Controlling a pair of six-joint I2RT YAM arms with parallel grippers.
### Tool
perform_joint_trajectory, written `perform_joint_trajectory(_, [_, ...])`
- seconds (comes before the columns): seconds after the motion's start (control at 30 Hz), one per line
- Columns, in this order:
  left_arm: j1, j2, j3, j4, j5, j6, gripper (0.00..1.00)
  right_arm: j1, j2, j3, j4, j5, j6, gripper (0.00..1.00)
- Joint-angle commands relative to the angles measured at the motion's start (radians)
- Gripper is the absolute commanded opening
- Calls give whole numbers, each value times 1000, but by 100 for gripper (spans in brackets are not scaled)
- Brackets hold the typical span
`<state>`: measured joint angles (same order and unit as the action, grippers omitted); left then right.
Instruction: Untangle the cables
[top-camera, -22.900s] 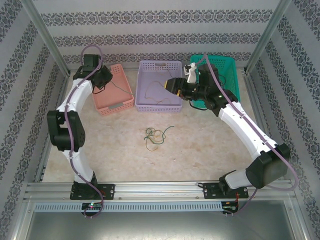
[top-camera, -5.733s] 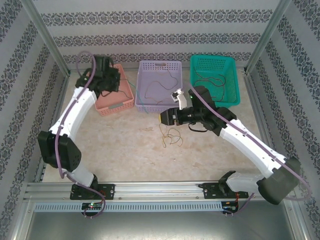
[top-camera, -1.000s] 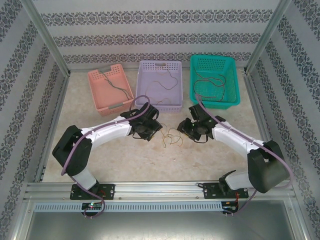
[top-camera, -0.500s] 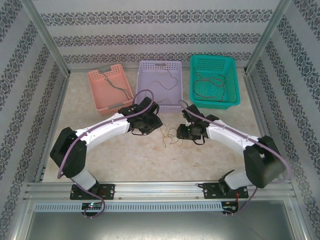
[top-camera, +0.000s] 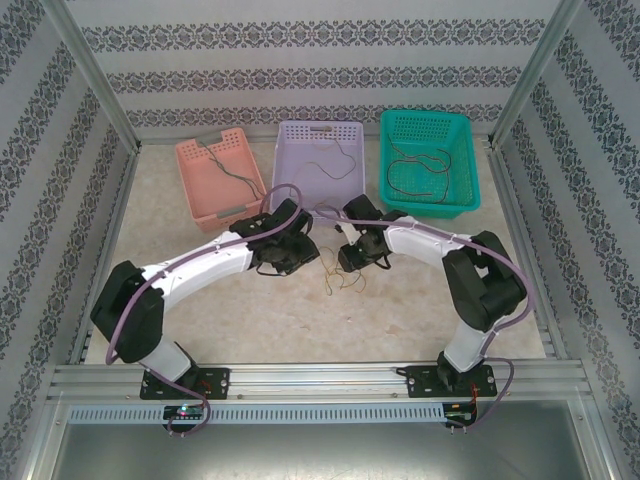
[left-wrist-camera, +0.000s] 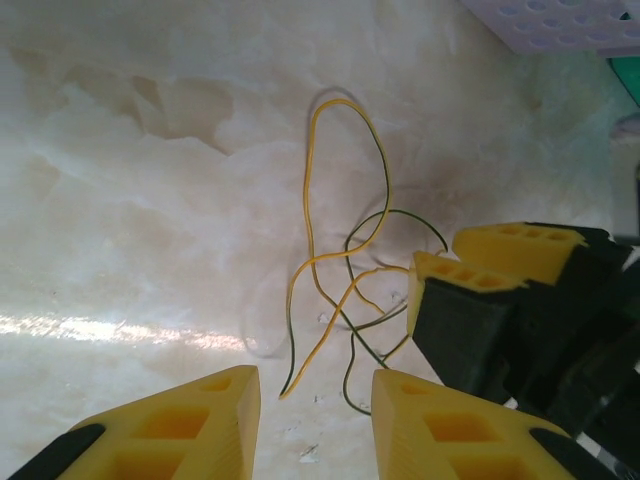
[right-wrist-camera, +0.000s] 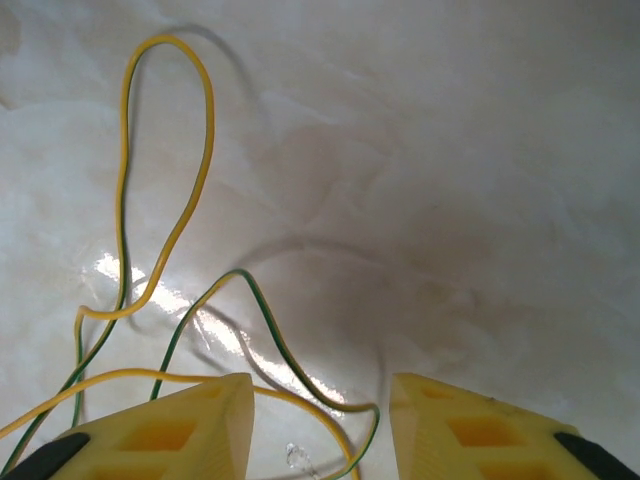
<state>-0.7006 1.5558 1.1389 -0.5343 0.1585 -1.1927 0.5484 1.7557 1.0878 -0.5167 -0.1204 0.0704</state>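
Note:
The cables form a loose tangle (top-camera: 342, 278) of thin yellow and green wires on the marble tabletop between my two grippers. My left gripper (top-camera: 310, 258) sits just left of it, open, and in the left wrist view the left gripper (left-wrist-camera: 315, 400) has the loose ends of the yellow cable (left-wrist-camera: 345, 100) and green cable (left-wrist-camera: 395, 213) lying just ahead of its gap. My right gripper (top-camera: 341, 262) is low over the tangle's right side, open. In the right wrist view the yellow cable (right-wrist-camera: 211, 120) and green cable (right-wrist-camera: 241, 272) run into the gap of the right gripper (right-wrist-camera: 320, 410).
Three baskets stand at the back: pink (top-camera: 198, 190), lilac (top-camera: 292, 205) and teal (top-camera: 466, 165), each with a thin cable inside. The right gripper's yellow fingers (left-wrist-camera: 515, 245) crowd the right side of the left wrist view. Metal frame rails border the table.
Both grippers have closed in on the tangle. The right arm has folded, with its gripper lowered. The left jaws have opened partway.

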Motion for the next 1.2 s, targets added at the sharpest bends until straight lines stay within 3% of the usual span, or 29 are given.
perform_joint_trajectory(0.0, [13, -52, -29, -49, -23, -10, 34, 16, 39, 36, -23, 2, -27, 31])
perform_joint_trajectory(0.17, [18, -87, -47, -57, -33, -18, 34, 18, 17, 25, -7, 45, -20, 0])
perform_joint_trajectory(0.4, [23, -129, -67, -67, -61, -32, 34, 22, -296, -5, -28, 136, -9, 0])
perform_joint_trajectory(0.6, [26, -192, -58, -64, -147, -45, 36, 19, -496, 117, -123, 121, 14, 0])
perform_joint_trajectory(0.73, [27, -248, -42, -30, -208, -52, 39, 11, -570, 206, -127, 119, 23, 0])
perform_joint_trajectory(0.97, [33, -319, 4, 92, -214, -82, 56, -34, -591, 285, -109, 14, 25, 0])
perform_joint_trajectory(1.07, [36, -344, 47, 146, -206, 5, 54, -45, -586, 287, -120, -6, 24, 0])
perform_joint_trajectory(1.17, [47, -335, 113, 142, -130, 166, 54, -48, -588, 280, -121, -24, 21, 0])
